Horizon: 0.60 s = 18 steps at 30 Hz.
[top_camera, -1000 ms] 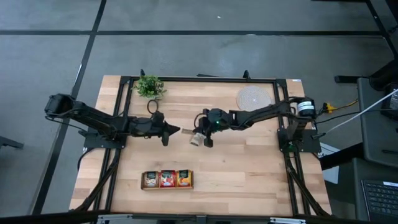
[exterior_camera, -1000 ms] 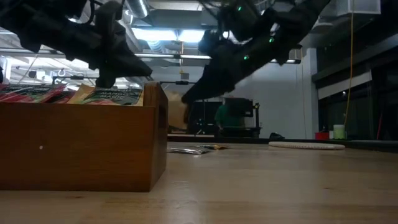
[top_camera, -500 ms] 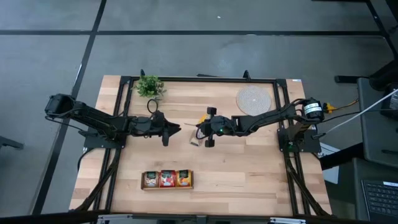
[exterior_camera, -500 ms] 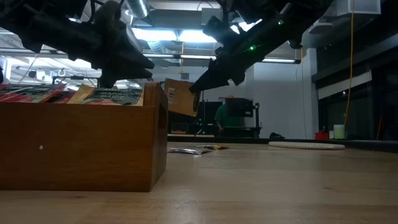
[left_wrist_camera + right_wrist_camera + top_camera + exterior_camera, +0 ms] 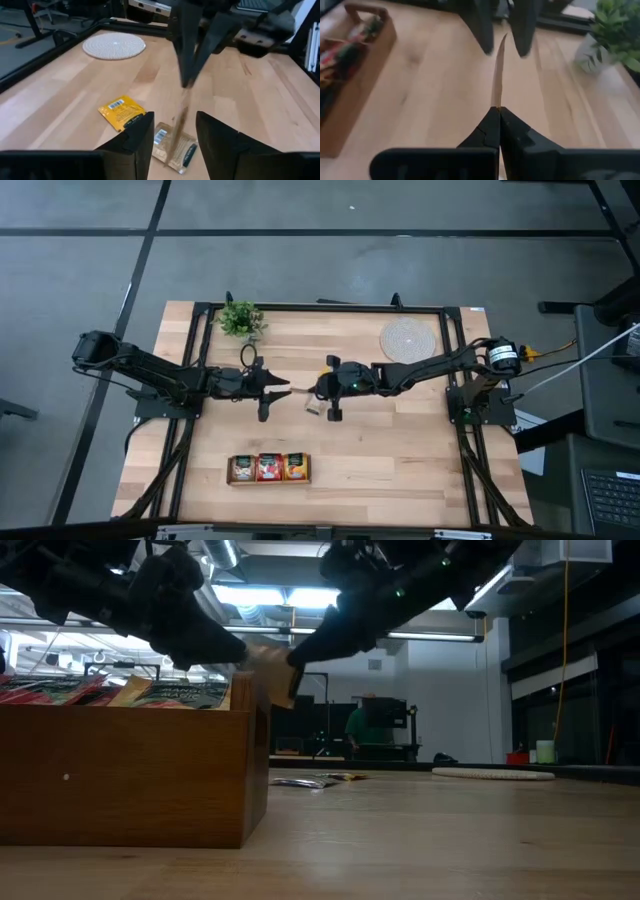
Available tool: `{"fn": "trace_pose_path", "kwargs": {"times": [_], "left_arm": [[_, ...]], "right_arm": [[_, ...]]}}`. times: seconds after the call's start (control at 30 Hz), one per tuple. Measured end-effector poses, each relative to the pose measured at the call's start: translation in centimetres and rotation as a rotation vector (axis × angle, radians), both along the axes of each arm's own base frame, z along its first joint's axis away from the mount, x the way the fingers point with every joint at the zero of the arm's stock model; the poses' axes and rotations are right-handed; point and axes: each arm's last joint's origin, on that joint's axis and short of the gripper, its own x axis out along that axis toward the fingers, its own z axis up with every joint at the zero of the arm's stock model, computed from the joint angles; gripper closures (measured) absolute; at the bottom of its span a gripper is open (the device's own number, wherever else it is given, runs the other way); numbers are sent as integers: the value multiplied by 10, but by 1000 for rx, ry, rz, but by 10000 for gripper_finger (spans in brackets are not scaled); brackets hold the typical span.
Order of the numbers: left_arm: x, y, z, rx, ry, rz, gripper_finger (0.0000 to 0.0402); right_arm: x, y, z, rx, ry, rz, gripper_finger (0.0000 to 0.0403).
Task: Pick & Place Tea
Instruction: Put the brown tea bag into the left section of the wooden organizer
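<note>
My right gripper [image 5: 497,112] is shut on a pale brown tea sachet [image 5: 498,70], held in the air over the table's middle [image 5: 302,391]. The sachet stands on edge and points at my left gripper [image 5: 175,145]. That gripper is open, one finger on each side of the sachet's far end [image 5: 502,40], with a gap on both sides. Below them a yellow sachet [image 5: 121,112] and a pale sachet [image 5: 172,147] lie flat on the table. The wooden tray [image 5: 269,468] near the front edge holds more sachets. My right gripper pinches the sachet's near edge [image 5: 496,102] between its two fingertips. The fingers come from the table's right side, slanting a little downward. The sachet sticks straight out beyond them, on edge, lifted clear of the table.
A round woven mat [image 5: 406,338] lies at the far right and a small potted plant [image 5: 240,318] stands at the far left. In the low view the tray's wooden wall [image 5: 130,770] fills the near left. Bare wood lies between the tray and the arms.
My left gripper has opened and rolled about its own axis while staying in place. My right gripper has risen and gone toward the left gripper with the sachet. The sachet is lifted higher off the table and its free end now stands between the left fingers.
</note>
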Motion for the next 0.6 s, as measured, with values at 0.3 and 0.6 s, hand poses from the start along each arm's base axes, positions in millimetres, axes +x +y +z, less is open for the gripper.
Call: {"fn": "trace_pose_path", "kwargs": {"times": [0.3,0.6], "left_arm": [[0,0,0,13,6,-3,261],[0,0,-1,23,23,-25,328]], "right_arm": [[6,1,12,14,-45,31,398],[8,1,17,15,-76,31,397]]}}
